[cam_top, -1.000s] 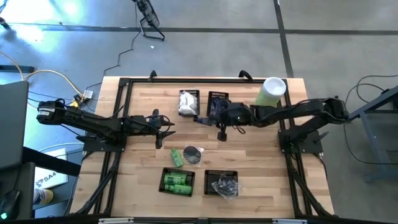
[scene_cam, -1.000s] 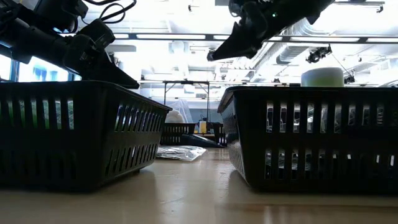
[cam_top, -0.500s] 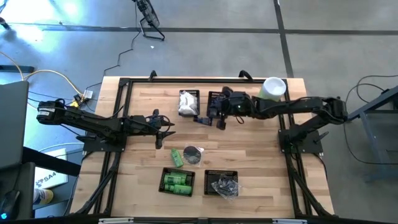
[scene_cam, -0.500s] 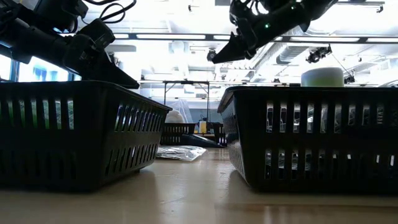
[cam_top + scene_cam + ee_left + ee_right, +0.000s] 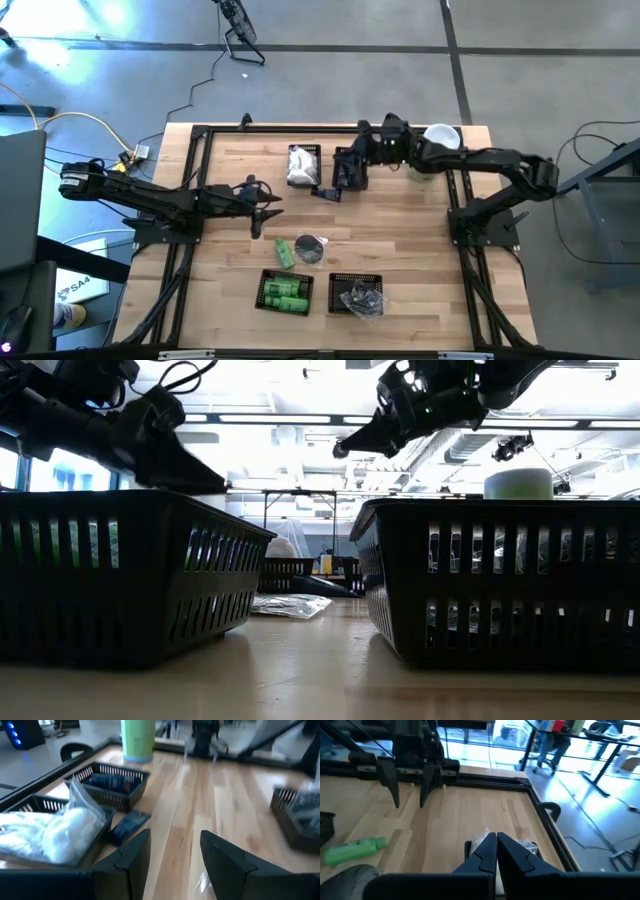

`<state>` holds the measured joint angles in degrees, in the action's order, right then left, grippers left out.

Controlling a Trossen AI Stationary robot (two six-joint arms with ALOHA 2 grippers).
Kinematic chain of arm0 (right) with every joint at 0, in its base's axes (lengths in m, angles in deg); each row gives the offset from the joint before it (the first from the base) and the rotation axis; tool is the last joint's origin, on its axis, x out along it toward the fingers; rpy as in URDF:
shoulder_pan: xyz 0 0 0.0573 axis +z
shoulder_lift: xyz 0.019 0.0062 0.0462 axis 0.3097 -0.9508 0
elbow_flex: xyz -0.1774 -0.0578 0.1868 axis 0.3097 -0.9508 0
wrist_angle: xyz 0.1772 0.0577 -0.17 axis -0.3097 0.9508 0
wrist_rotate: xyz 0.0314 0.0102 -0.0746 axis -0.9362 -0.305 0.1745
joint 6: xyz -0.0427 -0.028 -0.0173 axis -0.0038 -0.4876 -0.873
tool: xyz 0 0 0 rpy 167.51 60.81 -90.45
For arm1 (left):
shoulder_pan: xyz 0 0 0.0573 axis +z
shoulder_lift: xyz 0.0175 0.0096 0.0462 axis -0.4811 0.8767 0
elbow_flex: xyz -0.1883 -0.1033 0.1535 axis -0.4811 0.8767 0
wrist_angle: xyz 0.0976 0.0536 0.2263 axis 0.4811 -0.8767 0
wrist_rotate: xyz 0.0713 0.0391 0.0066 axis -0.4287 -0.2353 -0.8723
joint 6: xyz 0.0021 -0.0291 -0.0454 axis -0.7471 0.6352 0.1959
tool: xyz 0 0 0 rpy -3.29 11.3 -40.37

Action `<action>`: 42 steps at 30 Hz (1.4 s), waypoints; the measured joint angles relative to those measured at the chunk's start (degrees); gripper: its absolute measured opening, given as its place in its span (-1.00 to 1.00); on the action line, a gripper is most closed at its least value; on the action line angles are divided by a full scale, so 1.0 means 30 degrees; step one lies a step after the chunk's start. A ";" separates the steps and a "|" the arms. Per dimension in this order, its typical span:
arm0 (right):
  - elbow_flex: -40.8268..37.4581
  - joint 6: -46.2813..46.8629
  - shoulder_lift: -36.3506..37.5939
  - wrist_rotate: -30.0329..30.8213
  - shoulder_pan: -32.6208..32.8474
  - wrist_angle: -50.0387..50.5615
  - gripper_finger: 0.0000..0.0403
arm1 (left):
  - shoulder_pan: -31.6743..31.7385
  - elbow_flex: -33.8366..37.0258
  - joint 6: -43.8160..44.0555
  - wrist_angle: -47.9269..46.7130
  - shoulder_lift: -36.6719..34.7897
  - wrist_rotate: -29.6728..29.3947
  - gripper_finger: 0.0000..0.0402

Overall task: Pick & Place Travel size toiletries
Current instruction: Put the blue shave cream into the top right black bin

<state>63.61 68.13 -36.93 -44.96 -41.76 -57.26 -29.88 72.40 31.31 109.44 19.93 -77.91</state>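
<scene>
The toiletries are spread over the table. White packets fill a black basket (image 5: 303,165), and dark blue pieces lie in the basket (image 5: 352,160) next to it. One dark blue piece (image 5: 325,192) lies loose on the wood. A green tube (image 5: 285,252) and a grey disc (image 5: 311,248) lie mid-table. Green bottles fill a near basket (image 5: 285,292), and clear-wrapped bits fill another (image 5: 360,297). My right gripper (image 5: 496,845) is shut and empty, held high over the dark-blue basket. My left gripper (image 5: 172,855) hovers open and empty at mid-left (image 5: 266,208).
A tall pale-green cylinder with a white lid (image 5: 436,148) stands at the far right corner, right beside my right arm. A black frame rail (image 5: 300,128) runs along the table's far edge. Bare wood (image 5: 420,240) lies between the middle items and the right edge.
My right gripper has swung from above the middle of the table toward the far edge. It now hangs over the dark-blue basket and stays high. My left arm has stayed in place.
</scene>
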 joint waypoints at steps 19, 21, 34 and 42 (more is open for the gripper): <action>-0.0255 0.0500 0.0007 -0.2727 -0.1489 -0.0603 -0.99 | 0.0000 -0.0022 -0.0860 0.1487 0.0000 -0.2004 -0.17; -0.0667 0.0510 0.0007 -0.2693 -0.1489 -0.1036 -0.99 | 0.0000 -0.0022 -0.0874 0.1494 0.0000 -0.1998 -0.17; -0.1895 0.0882 0.0138 -0.2832 -0.1481 -0.2906 -0.99 | 0.0000 -0.0022 -0.0878 0.1480 -0.0007 -0.2071 -0.17; -0.1902 0.0882 0.0138 -0.2905 -0.1474 -0.2663 -0.99 | 0.0000 -0.0015 -0.0809 0.1480 -0.0007 -0.2069 -0.17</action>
<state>57.91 70.78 -36.51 -53.68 -46.18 -65.25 -29.88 72.36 28.89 113.88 19.91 -84.12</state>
